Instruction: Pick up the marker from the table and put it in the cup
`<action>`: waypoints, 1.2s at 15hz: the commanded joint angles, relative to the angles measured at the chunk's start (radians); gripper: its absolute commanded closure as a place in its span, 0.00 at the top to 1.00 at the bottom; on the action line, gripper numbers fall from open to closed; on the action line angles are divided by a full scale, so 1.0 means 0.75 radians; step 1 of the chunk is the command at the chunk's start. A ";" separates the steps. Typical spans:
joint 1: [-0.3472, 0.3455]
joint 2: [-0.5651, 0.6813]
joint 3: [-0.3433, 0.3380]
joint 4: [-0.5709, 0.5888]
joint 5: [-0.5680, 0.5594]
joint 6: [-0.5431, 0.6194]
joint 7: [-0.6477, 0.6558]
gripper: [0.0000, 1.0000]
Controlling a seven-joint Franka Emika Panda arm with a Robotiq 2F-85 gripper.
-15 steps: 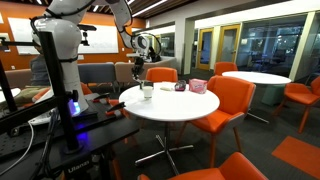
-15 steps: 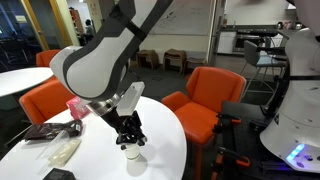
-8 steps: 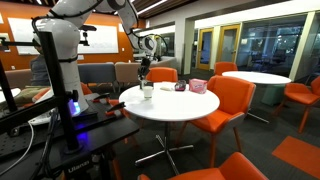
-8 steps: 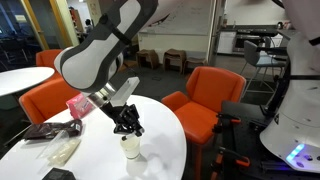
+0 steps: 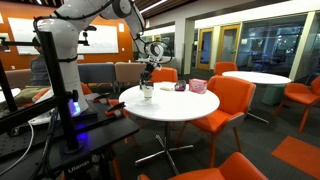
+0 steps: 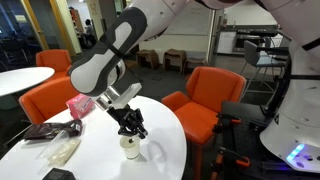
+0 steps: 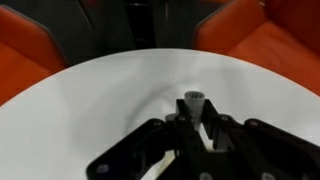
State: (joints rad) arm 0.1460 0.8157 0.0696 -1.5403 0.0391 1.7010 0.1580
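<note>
The robot's claw [image 7: 197, 118] is closed on the marker [image 7: 193, 99], seen from the wrist camera with its dark fingers pinched on either side of the pale shaft and its grey, blunt end standing clear of the fingertips. The marker's long axis runs across the claw's own reach, the grey end tilted up toward the wrist camera and out over the round white worktop [image 7: 80, 100]. In both exterior views the claw [image 5: 148, 78] [image 6: 131, 128] hangs directly above the cup [image 5: 147, 92] [image 6: 131, 148], close over its rim; at that range the marker itself is too small to pick out. The small whitish cup stands upright near the worktop's edge [image 6: 165, 140], and what it contains cannot be made out. Farther along the worktop [image 5: 175, 105] a pink box [image 5: 198, 86] [image 6: 78, 105] stands upright, well apart from the cup, its contents not visible, with a flat dark package [image 5: 180, 87] just beside it. Orange chairs [image 5: 232, 100] [image 6: 205, 95] ring the worktop.
</note>
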 commanded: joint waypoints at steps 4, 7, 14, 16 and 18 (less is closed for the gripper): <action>-0.025 0.105 0.000 0.093 0.103 0.019 0.020 0.47; -0.026 0.089 -0.001 0.075 0.121 0.102 0.019 0.68; -0.002 -0.034 0.039 -0.032 0.097 0.244 -0.061 1.00; 0.028 -0.105 0.045 -0.109 0.063 0.319 -0.086 1.00; 0.074 -0.184 0.029 -0.197 -0.013 0.415 -0.085 1.00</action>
State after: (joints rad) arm 0.1703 0.7813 0.1075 -1.5540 0.0873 1.9015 0.1206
